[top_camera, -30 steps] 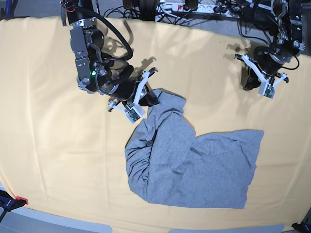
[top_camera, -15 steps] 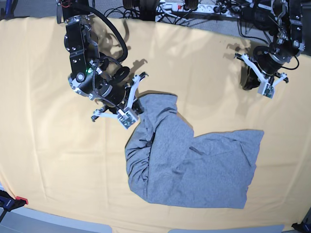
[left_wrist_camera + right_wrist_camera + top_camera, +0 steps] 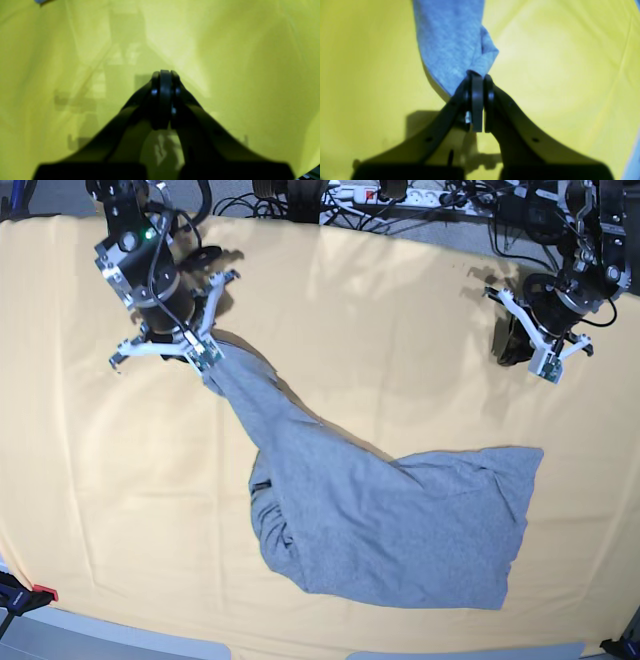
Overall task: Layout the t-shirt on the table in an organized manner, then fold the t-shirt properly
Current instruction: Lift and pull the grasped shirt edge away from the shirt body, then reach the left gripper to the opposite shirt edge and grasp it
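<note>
Two arms share the work: our right gripper (image 3: 205,360) clamps a corner of the shirt (image 3: 400,530), stretching it over the table (image 3: 90,480) to spread it, we judge, while our left gripper (image 3: 545,360) hangs closed, empty, well apart.

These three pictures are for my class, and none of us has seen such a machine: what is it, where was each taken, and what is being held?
It is a robot with two arms, each ending in a pincer. The wide picture looks down on the table, covered in yellow-orange cloth. The other two come from cameras mounted on each wrist, looking along the pincer. A grey t-shirt lies partly crumpled on the table. The right pincer is shut on a corner of the t-shirt and has it pulled out towards the far side. The left pincer is shut on nothing, over bare cloth.
</note>
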You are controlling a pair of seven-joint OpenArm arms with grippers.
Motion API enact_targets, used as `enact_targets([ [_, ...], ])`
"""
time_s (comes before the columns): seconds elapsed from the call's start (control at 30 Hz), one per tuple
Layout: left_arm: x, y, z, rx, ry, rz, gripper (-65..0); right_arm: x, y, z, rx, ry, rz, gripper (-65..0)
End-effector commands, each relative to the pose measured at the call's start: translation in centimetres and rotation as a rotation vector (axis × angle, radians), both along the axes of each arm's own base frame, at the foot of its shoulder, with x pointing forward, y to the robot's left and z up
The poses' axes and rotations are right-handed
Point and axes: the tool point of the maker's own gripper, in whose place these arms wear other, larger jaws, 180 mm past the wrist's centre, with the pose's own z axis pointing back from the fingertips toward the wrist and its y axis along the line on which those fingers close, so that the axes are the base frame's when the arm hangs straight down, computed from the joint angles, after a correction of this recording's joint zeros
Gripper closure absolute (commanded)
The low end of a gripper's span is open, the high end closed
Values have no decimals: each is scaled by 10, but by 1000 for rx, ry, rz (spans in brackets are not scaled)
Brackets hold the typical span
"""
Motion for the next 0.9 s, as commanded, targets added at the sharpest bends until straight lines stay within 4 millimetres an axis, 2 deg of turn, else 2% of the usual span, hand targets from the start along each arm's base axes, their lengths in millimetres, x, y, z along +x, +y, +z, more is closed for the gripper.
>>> enact_targets([
  [0.0,5,-1,11,1,-36,-21,0,1,-10,13,-20,-45,-20,0],
  [0.27,2,-1,12,31,-23,-92,0,-27,-87,19,-151,-19,-206,0],
  [0.4,4,2,14,44,-27,-97,0,-43,-115,15,-170,33,-286,0],
  [0.5,8,10,18,52,-39,-57,0,-55,-127,12,-186,74,-301,0],
  [0.63,21,50,32,68,-92,170,0,-63,-144,14,-212,85,-341,0],
  [0.7,25,63,41,43,-126,244,0,-67,-147,14,-221,92,-350,0],
  [0.87,36,70,65,-53,-209,303,0,-67,-142,12,-184,98,-340,0],
])
